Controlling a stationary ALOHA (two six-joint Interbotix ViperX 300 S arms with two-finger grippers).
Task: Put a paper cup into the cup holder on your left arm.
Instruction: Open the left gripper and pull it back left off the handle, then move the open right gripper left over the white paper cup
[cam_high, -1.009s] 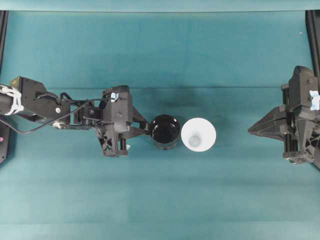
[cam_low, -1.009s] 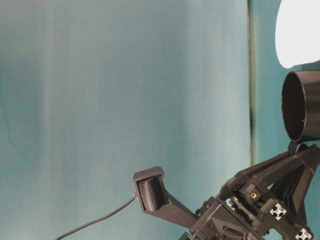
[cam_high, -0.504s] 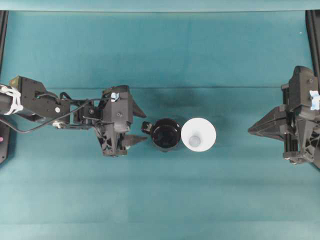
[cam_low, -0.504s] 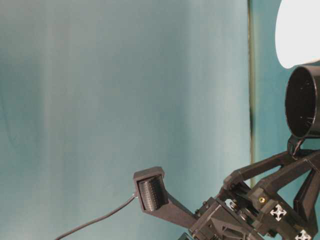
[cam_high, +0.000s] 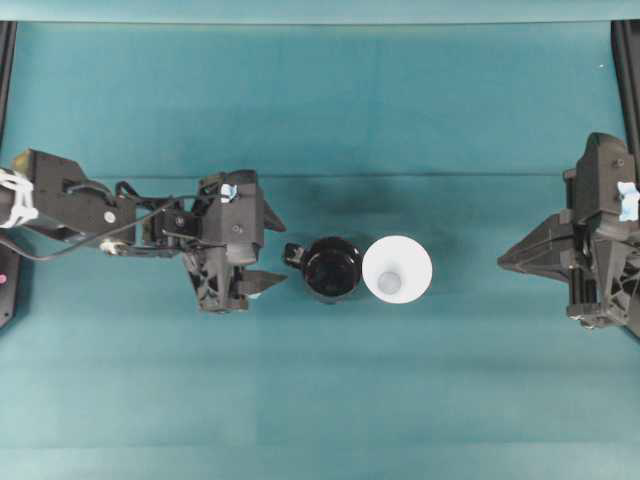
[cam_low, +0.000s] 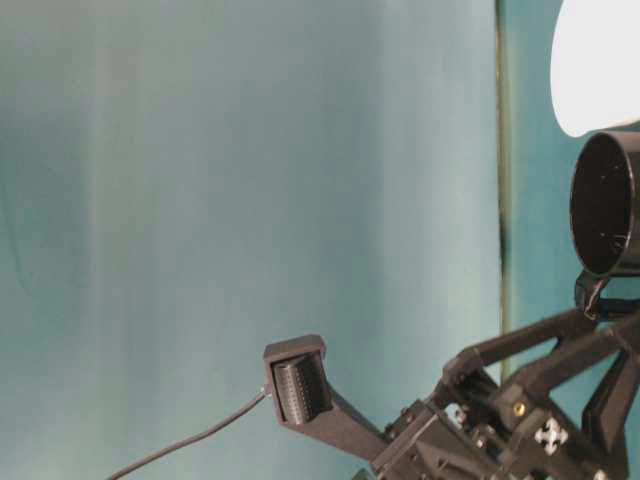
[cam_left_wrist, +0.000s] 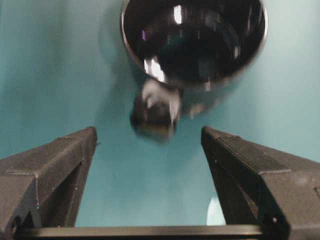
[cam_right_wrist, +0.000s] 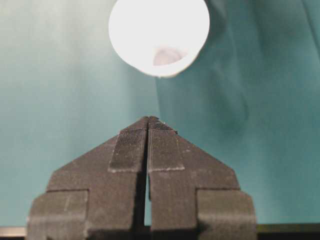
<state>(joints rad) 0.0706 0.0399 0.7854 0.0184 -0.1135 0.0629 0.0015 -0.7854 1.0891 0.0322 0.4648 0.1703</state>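
Seen from overhead, one black cup holder (cam_high: 331, 268) stands upright on the teal table (cam_high: 320, 110), handle toward the left claw (cam_high: 272, 253), which is spread wide and holds nothing, just short of the handle. One white paper cup (cam_high: 397, 268) stands mouth up just beside the holder on its right, seemingly placed there for the right arm. The right claw (cam_high: 503, 262) sits well apart, pressed together and empty. The table-level view shows the cup holder (cam_low: 606, 205) beside the paper cup (cam_low: 598, 62). The left wrist view shows the cup holder (cam_left_wrist: 194, 42) ahead of two spread fingers (cam_left_wrist: 55, 165). The right wrist view shows the paper cup (cam_right_wrist: 159, 35) beyond fingertips (cam_right_wrist: 131, 145) pressed together.
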